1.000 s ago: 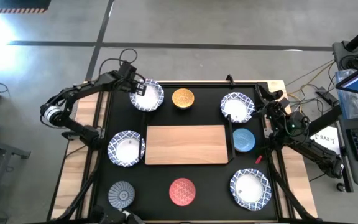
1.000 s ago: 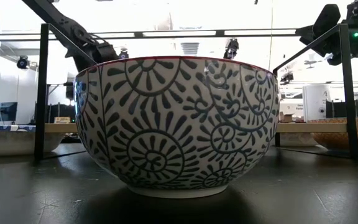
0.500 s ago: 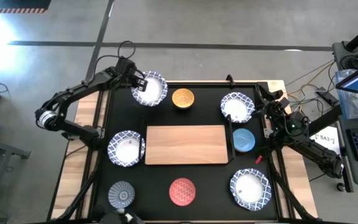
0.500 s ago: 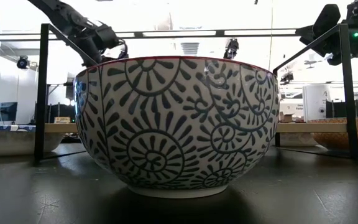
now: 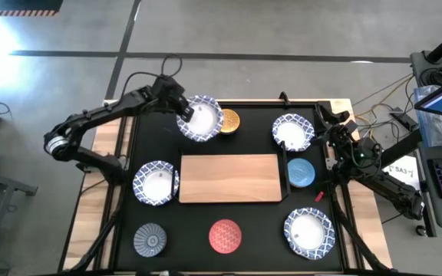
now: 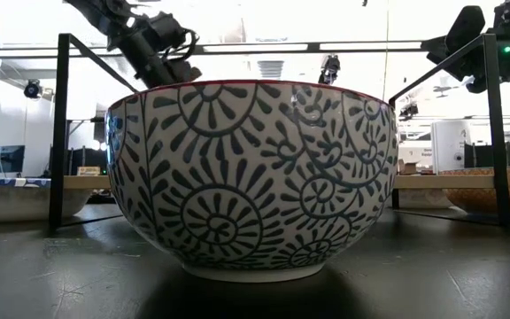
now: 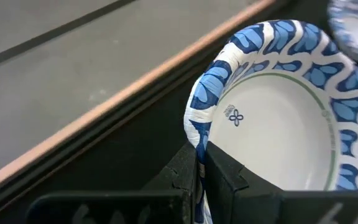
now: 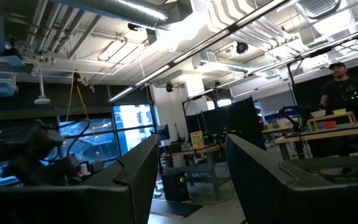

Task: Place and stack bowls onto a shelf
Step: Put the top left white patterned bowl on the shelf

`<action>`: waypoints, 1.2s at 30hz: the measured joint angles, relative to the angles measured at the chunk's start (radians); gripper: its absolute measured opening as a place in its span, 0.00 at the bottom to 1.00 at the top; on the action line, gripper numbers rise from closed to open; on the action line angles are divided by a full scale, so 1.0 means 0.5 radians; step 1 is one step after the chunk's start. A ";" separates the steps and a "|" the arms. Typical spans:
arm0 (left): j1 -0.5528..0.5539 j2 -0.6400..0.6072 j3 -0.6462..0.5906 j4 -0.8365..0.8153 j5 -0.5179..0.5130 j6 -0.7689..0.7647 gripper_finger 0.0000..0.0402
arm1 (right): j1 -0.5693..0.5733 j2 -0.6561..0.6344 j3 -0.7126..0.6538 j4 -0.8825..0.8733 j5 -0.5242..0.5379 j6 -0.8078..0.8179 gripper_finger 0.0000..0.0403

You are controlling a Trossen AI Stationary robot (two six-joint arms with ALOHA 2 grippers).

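At the far side of the worktop (image 5: pixel 125 176), the left end effector (image 5: pixel 184 113) is clamped on the rim of a blue-and-white bowl (image 5: pixel 202 119) and holds it clear of the surface. A second ago this bowl hung over the far left corner; it has since travelled toward the middle and now overlaps the orange bowl (image 5: pixel 229 121) seen from above. The left wrist view shows the two dark fingers (image 7: pixel 188 177) pinched together on the bowl's patterned rim, with the bowl tilted. In the low view the arm has swung in from the left and now sits above the red-rimmed bowl (image 6: pixel 253 177) that fills the foreground.

That means the carry is under way: the bowl has been lifted and is heading for the shelf (image 5: pixel 230 179), which lies bare in the centre. Nothing has been stacked on it yet.

The right end effector (image 5: pixel 331 142) waits with fingers apart at the right edge, near another patterned bowl (image 5: pixel 292 132) and the light blue bowl (image 5: pixel 301 172); it has not moved. The remaining bowls sit where they were: one patterned left of the shelf (image 5: pixel 156 183), one at the near right (image 5: pixel 308 233), the grey bowl (image 5: pixel 150 239) at the near left.

The likely next need is to bring the bowl nearer, level it over the board and lower it.
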 joint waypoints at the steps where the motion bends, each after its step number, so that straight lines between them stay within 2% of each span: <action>1: -0.044 0.000 0.004 0.002 0.001 0.000 0.01 | 0.000 0.000 -0.001 0.000 0.000 0.000 0.44; 19: -0.707 0.000 0.003 -0.014 0.006 -0.010 0.01 | 0.000 0.000 0.000 0.000 0.000 0.000 0.44; 36: -1.065 0.000 0.000 -0.256 0.017 -0.263 0.01 | 0.000 0.000 0.000 0.000 0.000 0.000 0.44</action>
